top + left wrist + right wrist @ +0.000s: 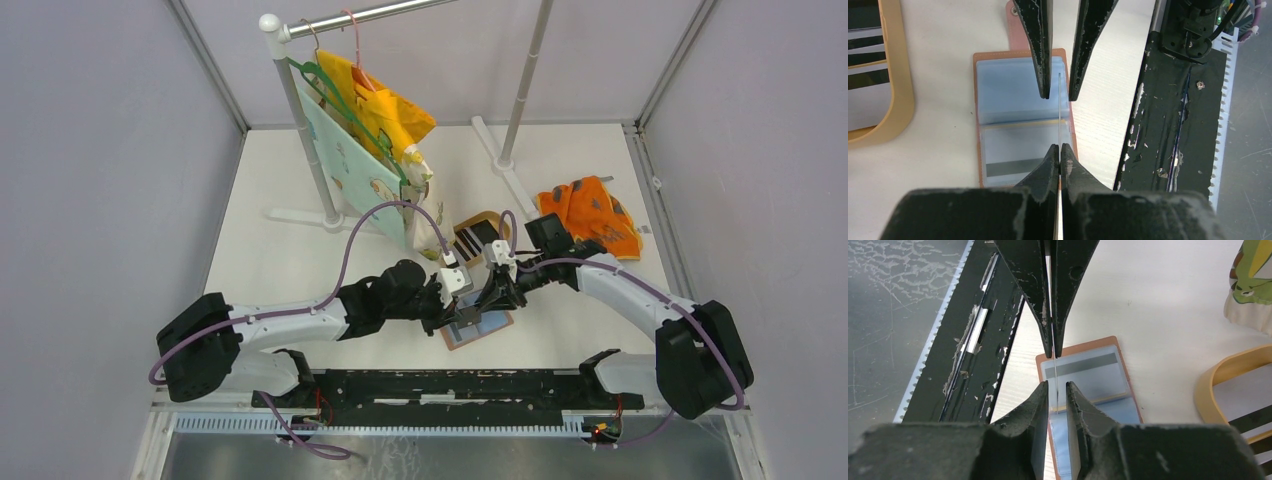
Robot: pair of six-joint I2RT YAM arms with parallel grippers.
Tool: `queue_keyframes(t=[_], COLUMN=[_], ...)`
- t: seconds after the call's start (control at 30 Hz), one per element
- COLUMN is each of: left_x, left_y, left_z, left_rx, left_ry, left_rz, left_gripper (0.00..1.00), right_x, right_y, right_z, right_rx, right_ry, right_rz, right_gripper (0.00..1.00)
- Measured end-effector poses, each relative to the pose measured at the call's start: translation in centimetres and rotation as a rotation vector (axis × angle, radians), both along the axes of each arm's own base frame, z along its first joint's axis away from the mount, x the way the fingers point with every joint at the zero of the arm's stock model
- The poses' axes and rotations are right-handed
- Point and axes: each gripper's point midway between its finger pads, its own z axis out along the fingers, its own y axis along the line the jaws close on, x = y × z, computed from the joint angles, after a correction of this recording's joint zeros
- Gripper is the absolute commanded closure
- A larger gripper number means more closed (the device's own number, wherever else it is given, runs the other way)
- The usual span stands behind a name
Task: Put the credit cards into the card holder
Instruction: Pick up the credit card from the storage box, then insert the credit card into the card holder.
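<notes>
The card holder lies open on the table, reddish-brown with grey-blue pockets. One striped credit card sits in a pocket. My left gripper is shut on a thin credit card, held on edge above the holder. My right gripper is open, with its fingers on either side of the same card's far end. Both grippers meet over the holder. More striped credit cards lie in the tan dish.
The tan oval dish stands just beyond the holder. An orange patterned cloth lies at the back right. A clothes rack with hanging fabrics stands behind. A black rail runs along the near edge.
</notes>
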Motion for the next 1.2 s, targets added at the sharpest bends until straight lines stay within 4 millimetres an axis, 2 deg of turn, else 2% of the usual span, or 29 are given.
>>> queue_keyframes(t=[0.13,0.23,0.47,0.57,0.67,0.83,0.97,1.1,1.2], left_x=[0.0,0.1,0.4,0.6,0.6,0.2,0.6,1.5,1.8], left_y=[-0.1,-0.2,0.2,1.6,3.3,5.3,5.5,5.8,5.9], left_z=[0.1,0.3,0.2,0.0,-0.1,-1.3,-2.3,-3.8,-4.3], left_rx=[-0.006,-0.014,-0.041,-0.075,-0.144,-0.253,-0.284,-0.28,-0.282], left_ry=[-0.003,-0.007,-0.031,-0.035,-0.012,0.116,0.246,0.336,0.362], left_rz=[-0.001,-0.001,0.03,0.099,0.196,0.343,0.463,0.594,0.641], left_gripper=[0.98,0.96,0.55,0.45,0.39,0.39,0.41,0.41,0.42], right_x=[-0.3,-0.5,-0.7,-0.2,1.6,3.6,4.0,4.1,4.1], right_y=[0.1,0.3,0.3,0.0,-0.7,-1.9,-2.0,-2.1,-2.3], right_z=[-0.3,-0.5,-0.6,-0.6,-0.4,-0.9,-1.5,-3.1,-4.1], right_rx=[-0.003,-0.006,-0.02,-0.035,-0.038,-0.041,-0.07,-0.125,-0.159], right_ry=[0.012,0.021,0.036,0.061,0.11,0.234,0.327,0.427,0.487], right_rz=[0.008,0.016,0.013,-0.024,-0.124,-0.296,-0.36,-0.409,-0.436], right_gripper=[0.84,0.99,1.0,1.0,1.0,1.0,1.0,1.0,1.0])
